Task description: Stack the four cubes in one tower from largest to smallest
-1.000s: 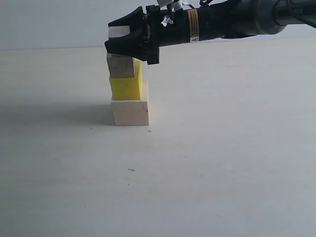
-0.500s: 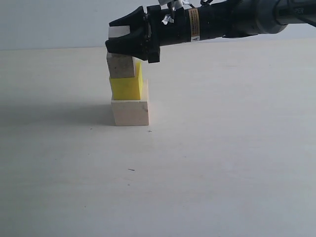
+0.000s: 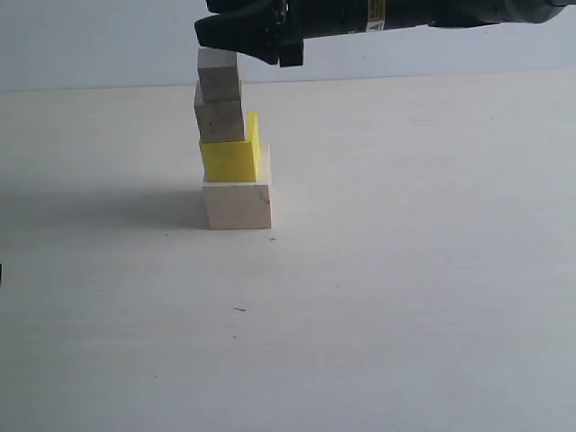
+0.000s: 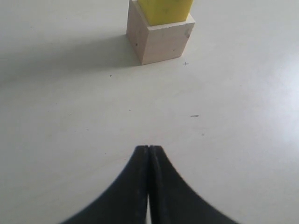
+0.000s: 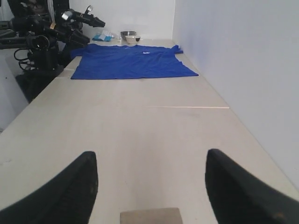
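Right gripper (image 3: 212, 32) hung level just above the tower (image 3: 229, 144), with its 2 black fingers (image 5: 77, 186) spread wide apart and gripping nothing. In the right wrist view, the rough top face of the upper small greyish-pink wooden cube (image 5: 151, 215) lay between the fingers, clear of both. In the exterior view, the underside of the right gripper sat at the top edge of that cube (image 3: 219, 76); whether the 2 touched could not be told. All 4 cubes stood in 1 column on the pale table surface (image 3: 405, 270). The large pale natural-wood cube (image 3: 237, 205) formed the base. The medium bright yellow cube (image 3: 229, 157) rested on it, set toward the left side of the base as the exterior view showed it. The lower small greyish-pink wooden cube (image 3: 220, 121) rested on the yellow cube and overhung its left edge slightly. The upper small cube rested on the lower one, nearly flush with it. Left gripper (image 4: 148, 154) was held well above the bare table, well apart from the tower, its jaws pressed together with nothing between them. The left wrist view showed the natural-wood cube (image 4: 161, 39) ahead of the left gripper, with the bottom part of the yellow cube (image 4: 166, 9) on top of it. The right wrist view also showed a blue cloth (image 5: 131, 60) spread on the far part of the table, a black robot arm (image 5: 51, 32) beside the cloth, and a white wall (image 5: 233, 70) along one side of the table.
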`<state>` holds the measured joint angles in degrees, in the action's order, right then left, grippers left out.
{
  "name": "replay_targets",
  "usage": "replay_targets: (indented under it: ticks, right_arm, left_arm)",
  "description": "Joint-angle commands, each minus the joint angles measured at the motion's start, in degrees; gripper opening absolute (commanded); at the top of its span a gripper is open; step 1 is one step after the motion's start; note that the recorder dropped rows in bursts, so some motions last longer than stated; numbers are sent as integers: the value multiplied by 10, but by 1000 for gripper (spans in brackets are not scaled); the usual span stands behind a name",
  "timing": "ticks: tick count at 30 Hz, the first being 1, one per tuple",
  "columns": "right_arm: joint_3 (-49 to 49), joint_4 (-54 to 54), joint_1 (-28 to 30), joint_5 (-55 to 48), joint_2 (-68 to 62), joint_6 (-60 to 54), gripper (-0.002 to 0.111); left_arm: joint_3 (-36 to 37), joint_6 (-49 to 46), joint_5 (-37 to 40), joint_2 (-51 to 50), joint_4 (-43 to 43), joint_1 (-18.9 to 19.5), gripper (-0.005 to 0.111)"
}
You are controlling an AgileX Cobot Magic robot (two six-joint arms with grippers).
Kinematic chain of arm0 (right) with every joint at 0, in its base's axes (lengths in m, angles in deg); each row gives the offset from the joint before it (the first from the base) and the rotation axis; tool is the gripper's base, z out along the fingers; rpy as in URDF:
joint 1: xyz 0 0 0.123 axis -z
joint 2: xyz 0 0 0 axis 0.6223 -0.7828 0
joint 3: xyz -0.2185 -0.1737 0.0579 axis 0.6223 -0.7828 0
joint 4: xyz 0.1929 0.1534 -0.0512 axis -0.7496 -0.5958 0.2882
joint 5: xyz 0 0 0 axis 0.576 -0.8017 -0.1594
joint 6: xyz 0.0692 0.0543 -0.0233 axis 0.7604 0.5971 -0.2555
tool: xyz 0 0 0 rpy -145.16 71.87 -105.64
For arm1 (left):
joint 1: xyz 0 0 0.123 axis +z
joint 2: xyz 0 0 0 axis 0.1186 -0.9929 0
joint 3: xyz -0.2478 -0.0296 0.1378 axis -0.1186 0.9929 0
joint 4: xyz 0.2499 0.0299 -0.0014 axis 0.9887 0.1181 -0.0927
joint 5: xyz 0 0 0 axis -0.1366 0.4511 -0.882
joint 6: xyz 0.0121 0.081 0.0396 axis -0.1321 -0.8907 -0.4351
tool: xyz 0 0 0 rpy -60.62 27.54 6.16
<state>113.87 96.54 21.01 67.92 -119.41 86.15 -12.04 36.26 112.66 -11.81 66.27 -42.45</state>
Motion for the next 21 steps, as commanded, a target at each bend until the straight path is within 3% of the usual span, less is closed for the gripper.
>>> replay_targets:
  ticks: [1,5,7,15,21]
  right_arm:
    - [4,1,13,1,47,40,64]
    - [4,7,21,1,82,103,63]
    - [4,14,22,1,98,144,57]
    - [4,130,22,-47,148,271,1]
    - [-15,130,28,-100,150,393,0]
  left_arm:
    - [1,-2,-10,-2,2,-3,1]
    - [1,-2,-11,-2,2,-3,1]
    - [1,-2,-12,-2,2,-3,1]
    - [1,-2,-12,-2,2,-3,1]
    - [1,-2,-12,-2,2,-3,1]
